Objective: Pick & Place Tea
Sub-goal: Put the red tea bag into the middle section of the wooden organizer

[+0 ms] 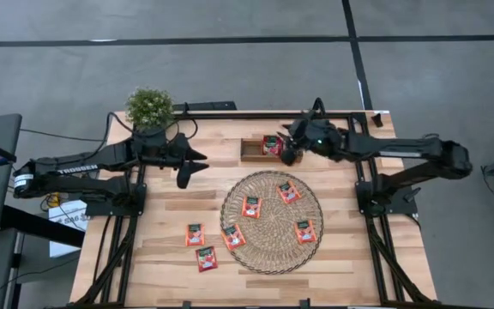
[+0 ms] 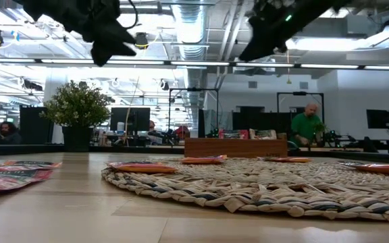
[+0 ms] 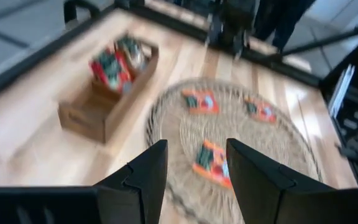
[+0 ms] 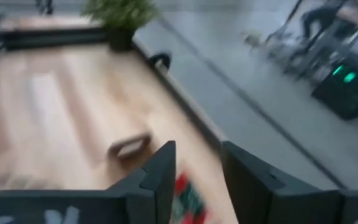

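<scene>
Scanning from the left of the table, I see my left arm reaching in beside the potted plant (image 1: 149,106), with the left gripper (image 1: 189,165) held above bare wood between the plant and the woven mat (image 1: 272,257). From its wrist camera its fingers (image 3: 143,174) stand apart with nothing between them.

Next come the tea sachets (image 1: 195,234) lying flat on the table: two red-orange ones sit just off the mat's near-left edge, one behind the other, both clear of the weave. A third overlaps the mat's left rim. Three more lie on the mat itself, spread apart and not touching each other.

Behind the mat sits the small wooden tray (image 1: 250,151), close to the far edge of the table, with several sachets piled in its right end.

On the right, my right arm stretches across from its base, and the right gripper (image 1: 288,155) is at the tray's right end, right over those sachets. Its wrist view shows the jaws parted, with a red sachet blurred in the gap below them; I can't tell whether it touches.
</scene>
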